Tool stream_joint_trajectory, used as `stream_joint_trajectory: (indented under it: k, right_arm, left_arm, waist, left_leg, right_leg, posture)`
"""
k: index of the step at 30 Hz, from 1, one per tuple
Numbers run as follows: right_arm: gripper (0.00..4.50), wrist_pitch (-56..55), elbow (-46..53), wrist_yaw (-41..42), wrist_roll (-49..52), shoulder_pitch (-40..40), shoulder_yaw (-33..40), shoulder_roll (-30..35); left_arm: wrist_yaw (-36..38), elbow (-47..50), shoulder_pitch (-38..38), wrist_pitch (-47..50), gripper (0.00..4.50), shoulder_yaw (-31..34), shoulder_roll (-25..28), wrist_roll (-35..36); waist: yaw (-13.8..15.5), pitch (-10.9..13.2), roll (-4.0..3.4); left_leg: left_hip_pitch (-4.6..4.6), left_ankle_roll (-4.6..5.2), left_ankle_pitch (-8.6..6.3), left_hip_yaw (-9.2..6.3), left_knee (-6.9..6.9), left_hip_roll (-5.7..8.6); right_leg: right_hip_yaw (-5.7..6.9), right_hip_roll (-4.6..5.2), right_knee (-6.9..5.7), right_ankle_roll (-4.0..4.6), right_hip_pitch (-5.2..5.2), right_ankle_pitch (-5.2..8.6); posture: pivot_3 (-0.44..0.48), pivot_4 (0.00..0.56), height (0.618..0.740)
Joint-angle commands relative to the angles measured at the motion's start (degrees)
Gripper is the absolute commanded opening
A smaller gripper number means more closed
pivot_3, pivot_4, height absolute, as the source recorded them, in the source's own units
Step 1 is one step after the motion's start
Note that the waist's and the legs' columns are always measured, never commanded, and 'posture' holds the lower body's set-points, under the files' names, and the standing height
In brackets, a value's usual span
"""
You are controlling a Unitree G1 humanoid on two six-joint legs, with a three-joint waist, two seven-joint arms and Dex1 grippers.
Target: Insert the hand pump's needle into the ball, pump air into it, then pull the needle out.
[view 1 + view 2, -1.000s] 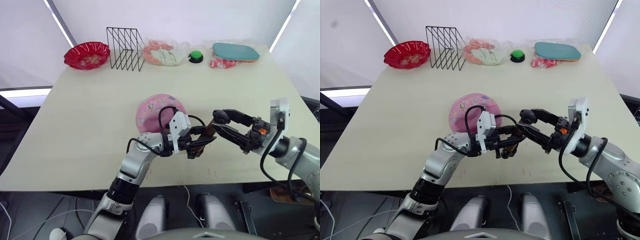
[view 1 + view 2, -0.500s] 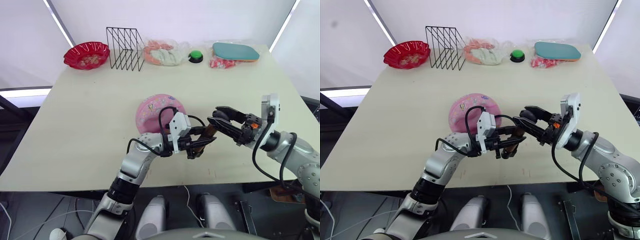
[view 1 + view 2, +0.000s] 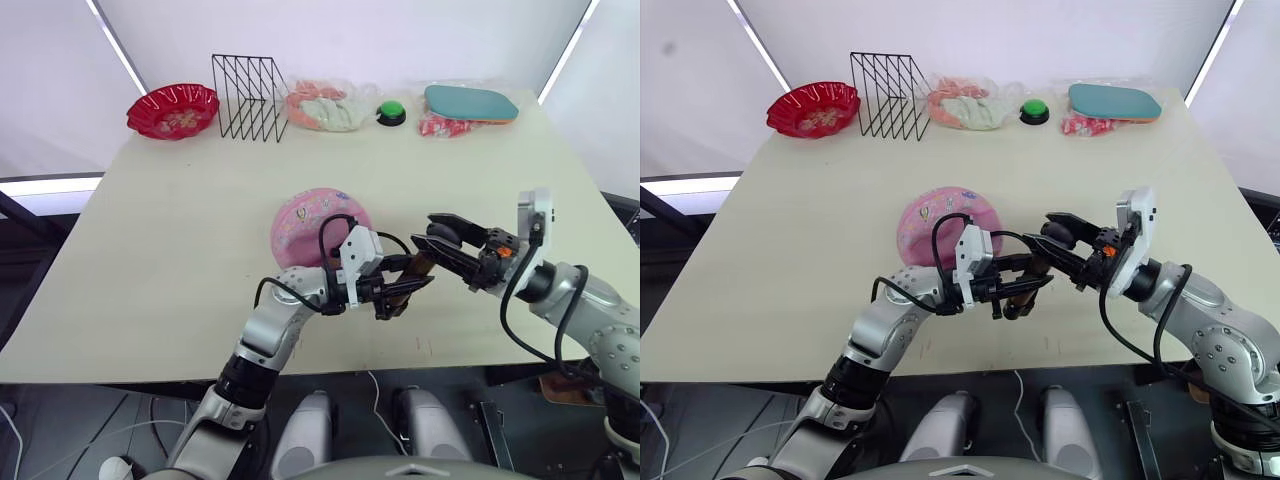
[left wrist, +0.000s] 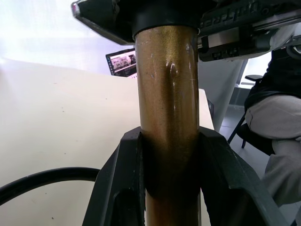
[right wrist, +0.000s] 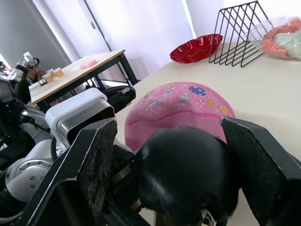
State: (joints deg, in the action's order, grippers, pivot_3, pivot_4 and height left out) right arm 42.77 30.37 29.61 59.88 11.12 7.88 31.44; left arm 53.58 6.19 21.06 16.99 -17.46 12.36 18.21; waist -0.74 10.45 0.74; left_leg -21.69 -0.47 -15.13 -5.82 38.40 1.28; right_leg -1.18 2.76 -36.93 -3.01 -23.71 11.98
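The pink ball (image 3: 315, 222) lies dented near the middle of the table (image 3: 180, 240). Just right of it, my left gripper (image 3: 404, 286) is shut on the hand pump's gold cylinder (image 4: 168, 117), holding it a little above the table. The thin black hose (image 3: 324, 236) loops from the pump back toward the ball. The needle is too small to make out. My right gripper (image 3: 427, 230) is open, one finger on each side of the pump's black handle (image 5: 188, 174), with the ball (image 5: 176, 108) just behind it.
Along the far edge stand a red scalloped bowl (image 3: 173, 108), a black wire rack (image 3: 250, 97), bagged items (image 3: 325, 108), a green button (image 3: 391, 113) and a teal case (image 3: 471, 103). A seated person (image 4: 277, 117) is beyond the table.
My right gripper has moved left and its wrist has turned, bringing its fingers around the pump's handle. The left gripper and pump have stayed put.
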Motion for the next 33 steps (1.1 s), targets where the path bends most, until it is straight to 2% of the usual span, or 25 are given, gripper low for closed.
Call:
stream_joint_trajectory:
  k: [1,4,10,12,17,22,33]
  right_arm:
    - [2.95,-0.52,0.92,0.66,-0.2,0.52,0.11,0.0]
    - [1.87,-0.53,0.76,0.68,-0.24,0.72,0.13,-0.23]
    - [1.79,-0.47,1.38,2.25,-1.03,1.42,-0.11,1.3]
    - [1.79,-0.96,1.8,3.79,-2.99,2.09,-0.8,2.87]
    - [1.79,-1.85,1.72,6.8,-8.01,4.4,-2.61,6.73]
    - [1.79,-1.43,0.42,7.96,-10.64,6.36,-3.26,7.9]
    - [1.79,2.16,0.09,7.23,-10.19,10.03,-2.39,9.82]
  left_arm:
    - [0.06,2.24,0.02,-0.69,1.03,0.36,-0.27,1.32]
    - [0.09,2.39,-0.2,-0.4,1.03,0.49,-0.35,1.73]
    - [-0.68,2.66,-0.31,1.5,1.03,0.96,0.01,2.53]
    - [-0.92,3.0,-0.5,2.73,2.11,1.73,0.57,3.27]
    - [-2.91,2.17,-2.53,3.78,4.45,1.06,2.98,0.9]
    - [-4.46,-1.15,-3.45,3.8,4.5,-4.24,3.77,-4.74]
    - [-11.22,-10.1,-0.4,0.35,4.5,-7.63,-3.12,-12.26]
  waist:
    - [0.0,0.0,0.0]
    - [-0.03,0.0,0.0]
    - [-0.01,0.0,0.0]
    - [-0.04,0.0,0.0]
    - [-0.09,0.0,0.0]
    - [0.12,0.0,0.0]
    - [0.1,0.01,0.01]
  left_leg:
    - [0.0,0.0,0.0,0.0,0.0,0.0]
    - [-0.01,0.01,0.0,0.01,0.0,0.0]
    - [-0.01,0.01,-0.01,0.0,-0.01,0.0]
    - [-0.01,0.01,-0.01,0.01,-0.01,0.0]
    - [0.01,0.01,-0.01,0.0,-0.05,-0.03]
    - [-0.04,0.02,-0.01,-0.01,-0.05,0.01]
    - [-0.06,0.06,-0.04,-0.02,-0.05,0.01]
  right_leg:
    - [0.0,0.0,0.0,0.0,0.0,0.0]
    - [-0.01,0.0,0.03,0.0,0.0,0.0]
    - [-0.01,0.0,0.04,0.0,-0.01,0.0]
    - [-0.01,0.0,0.04,0.0,-0.01,0.0]
    - [0.01,-0.02,0.04,0.0,-0.02,0.01]
    - [0.03,0.01,0.11,-0.01,-0.02,0.0]
    - [0.04,0.02,0.14,0.0,-0.03,-0.01]
  posture:
    - [0.0,0.15,0.74]
    - [0.0,0.15,0.74]
    - [0.0,0.15,0.74]
    - [0.0,0.15,0.74]
    - [0.0,0.15,0.74]
    - [0.0,0.15,0.74]
    - [0.0,0.15,0.74]
